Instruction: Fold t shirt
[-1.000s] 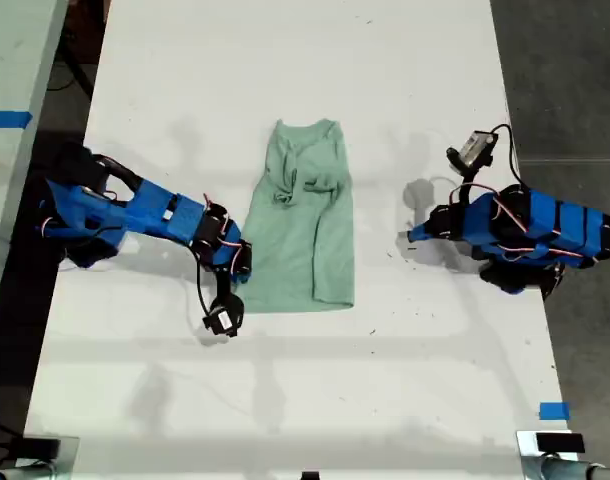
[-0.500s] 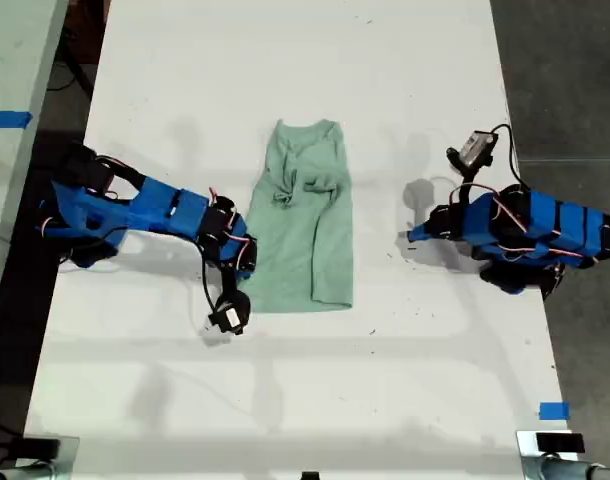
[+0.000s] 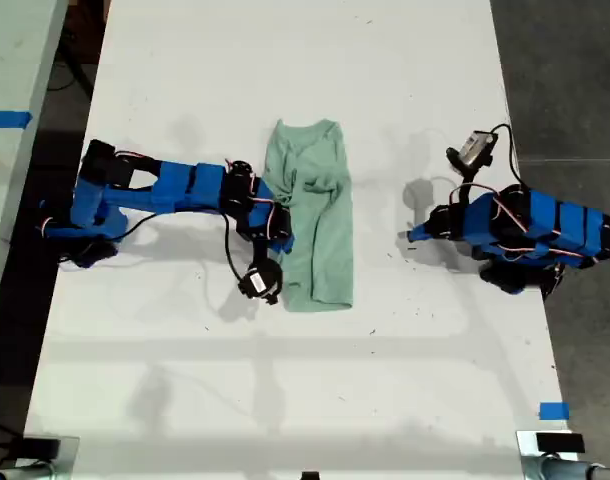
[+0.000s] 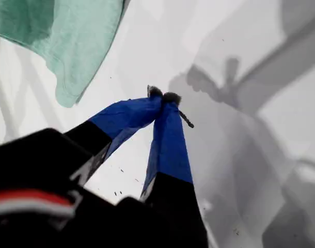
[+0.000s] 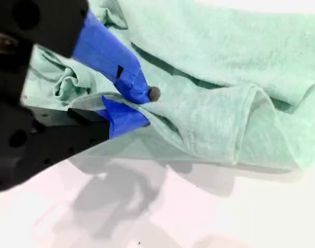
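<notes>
The pale mint-green t shirt lies lengthwise in the middle of the white table, bunched near its collar. In the exterior view my second gripper reaches in from the left. It is shut on a fold of the shirt's side edge, held over the cloth. The second wrist view shows its blue fingertips pinching a ridge of the shirt. My first gripper sits to the exterior view's right of the shirt, over bare table. It is shut and holds nothing, with a corner of the shirt ahead of it.
A strip of blue tape marks the table near the exterior view's lower right. A second table with blue tape stands off the exterior view's left edge. Dark floor borders the table on that view's right.
My second gripper has moved toward the exterior view's right, carrying the shirt's side edge over the cloth, so the shirt looks narrower. My first arm has stayed still.
</notes>
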Controlling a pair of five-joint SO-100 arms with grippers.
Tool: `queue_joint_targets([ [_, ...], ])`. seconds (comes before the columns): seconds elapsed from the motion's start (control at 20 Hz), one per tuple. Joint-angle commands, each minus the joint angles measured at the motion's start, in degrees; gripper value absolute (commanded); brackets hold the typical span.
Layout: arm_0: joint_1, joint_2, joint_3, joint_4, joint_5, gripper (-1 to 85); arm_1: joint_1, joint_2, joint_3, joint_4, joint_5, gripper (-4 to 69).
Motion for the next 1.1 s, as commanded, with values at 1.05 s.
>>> queue_joint_targets([
  [1.05,4.4,47.4,26.9,-2.0,1.1,16.2,0.5,0.6,3.0,-0.2,-1.1,0.2],
])
